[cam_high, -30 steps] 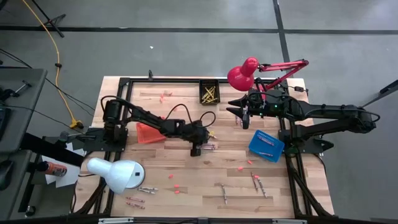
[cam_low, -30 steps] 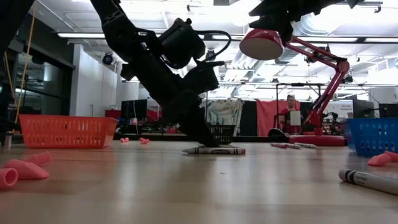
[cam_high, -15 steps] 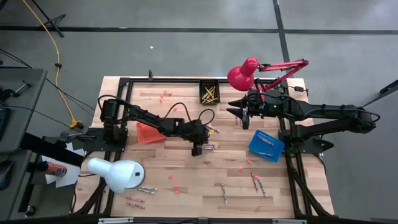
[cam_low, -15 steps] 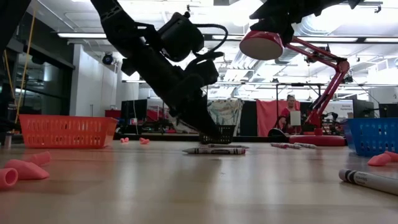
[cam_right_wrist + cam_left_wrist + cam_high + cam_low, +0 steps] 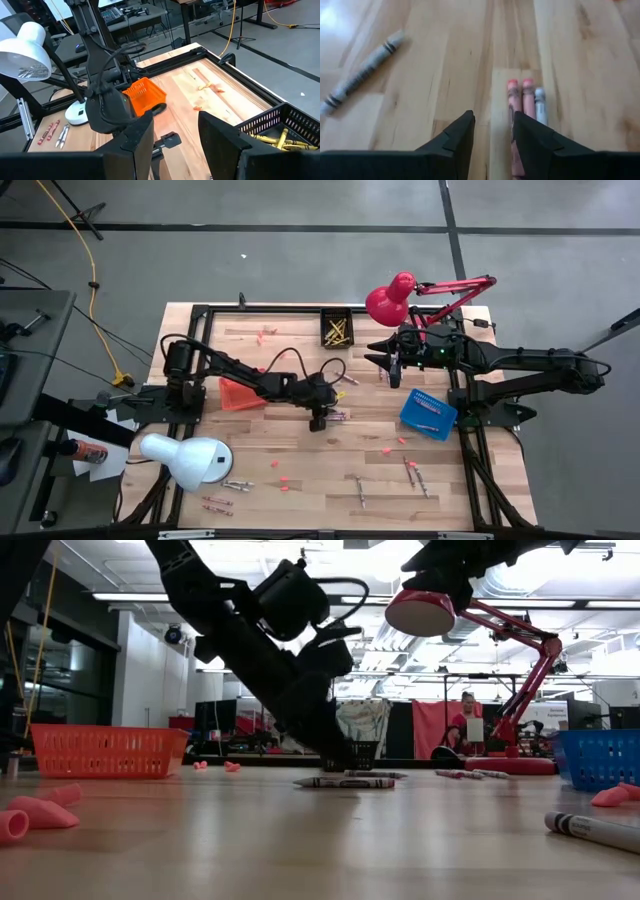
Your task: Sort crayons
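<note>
Hovering low over mid-desk, the left hand (image 5: 316, 420) has its fingers slightly parted and empty, just beside three crayons (image 5: 523, 112) lying side by side on the desk (image 5: 300, 460). They look light, stiff, round, prone to rolling; pinch one mid-length. The right hand (image 5: 385, 367) waits open near the black basket (image 5: 336, 329).

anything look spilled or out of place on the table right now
Yes: crayons lie scattered over the table instead of in baskets. A small bunch lies by the left gripper, more lie loose near the front edge and beside the white lamp. Pink pencil-cap erasers dot the wood. Only the black basket holds yellow crayons.
</note>
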`<action>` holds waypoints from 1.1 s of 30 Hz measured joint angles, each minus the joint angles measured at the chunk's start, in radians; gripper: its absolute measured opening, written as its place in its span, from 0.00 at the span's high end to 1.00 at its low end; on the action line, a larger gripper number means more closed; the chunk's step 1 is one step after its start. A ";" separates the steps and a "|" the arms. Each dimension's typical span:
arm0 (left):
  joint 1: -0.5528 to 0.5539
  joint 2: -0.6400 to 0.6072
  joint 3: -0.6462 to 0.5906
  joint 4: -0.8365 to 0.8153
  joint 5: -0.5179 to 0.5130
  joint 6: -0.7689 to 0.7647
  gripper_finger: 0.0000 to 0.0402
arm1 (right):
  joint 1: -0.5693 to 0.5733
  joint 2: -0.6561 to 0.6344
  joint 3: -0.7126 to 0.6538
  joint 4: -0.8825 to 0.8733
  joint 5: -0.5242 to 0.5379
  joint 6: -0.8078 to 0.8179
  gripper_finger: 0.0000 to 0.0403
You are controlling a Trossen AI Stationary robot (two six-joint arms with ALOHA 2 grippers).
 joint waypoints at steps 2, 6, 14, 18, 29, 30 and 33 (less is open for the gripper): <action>0.000 0.001 -0.001 -0.004 0.004 0.000 0.68 | 0.000 0.000 0.000 0.000 0.000 0.000 0.63; -0.002 0.001 -0.001 0.003 0.004 0.000 0.69 | 0.000 0.000 0.000 0.000 0.000 0.000 0.63; -0.003 0.024 -0.002 0.041 0.012 0.001 0.69 | 0.000 0.000 0.000 -0.008 0.000 -0.007 0.63; -0.011 0.034 0.001 0.055 0.016 0.009 0.69 | 0.000 0.000 0.000 -0.008 0.000 -0.008 0.63; -0.033 0.050 0.000 0.052 -0.021 0.079 0.69 | 0.000 0.000 0.000 -0.015 0.032 -0.011 0.63; -0.030 0.050 0.000 0.052 -0.023 0.072 0.69 | 0.000 0.000 0.000 -0.015 0.032 -0.010 0.63; -0.021 0.050 0.000 0.048 -0.024 0.046 0.70 | 0.000 0.000 0.000 -0.015 0.032 -0.011 0.63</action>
